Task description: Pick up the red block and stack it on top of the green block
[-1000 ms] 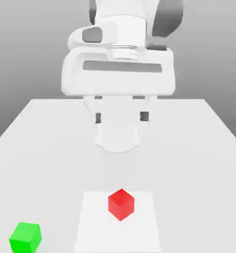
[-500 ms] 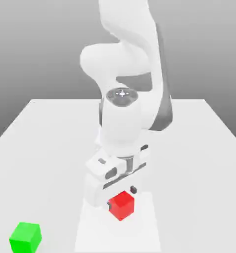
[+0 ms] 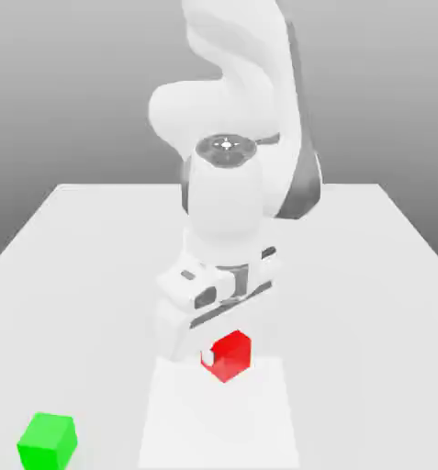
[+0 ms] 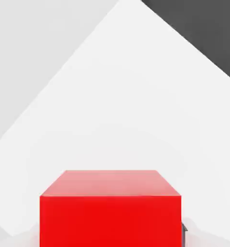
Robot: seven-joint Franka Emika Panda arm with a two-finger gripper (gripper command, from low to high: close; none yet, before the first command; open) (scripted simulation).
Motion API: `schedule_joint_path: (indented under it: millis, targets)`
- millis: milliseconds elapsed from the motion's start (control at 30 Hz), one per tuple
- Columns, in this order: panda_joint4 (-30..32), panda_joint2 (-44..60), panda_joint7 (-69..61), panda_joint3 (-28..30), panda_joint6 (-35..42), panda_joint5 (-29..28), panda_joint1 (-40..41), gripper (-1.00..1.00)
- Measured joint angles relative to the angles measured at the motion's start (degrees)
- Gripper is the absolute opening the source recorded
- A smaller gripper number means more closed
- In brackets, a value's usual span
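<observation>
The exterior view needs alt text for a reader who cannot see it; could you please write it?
A Franka Panda gripper grips a red block above a white square on a pale table. A green block sits at the exterior view's lower left.

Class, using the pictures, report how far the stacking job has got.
Done: the gripper has closed on the red block. In hand: lifting it; the block appears slightly above the white square. Left: carrying it to the green block, whose top is bare, setting it there and releasing.
</observation>
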State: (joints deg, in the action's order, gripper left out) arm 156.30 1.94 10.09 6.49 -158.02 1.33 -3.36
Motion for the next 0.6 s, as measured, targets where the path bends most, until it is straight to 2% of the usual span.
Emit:
schedule_joint_path:
  millis: [333, 467, 500, 600]
  targets:
    - [-20.39, 9.66, 24.17, 9.92, 11.28, 5.12, 8.75, -1.00]
    - [-23.15, 16.77, 24.51, 9.28, 7.22, 9.17, 11.03, -1.00]
    - [-23.35, 18.67, 23.87, 8.57, 5.59, 10.23, 11.63, 1.00]
    - [-23.35, 18.67, 23.87, 8.57, 5.59, 10.23, 11.63, 1.00]
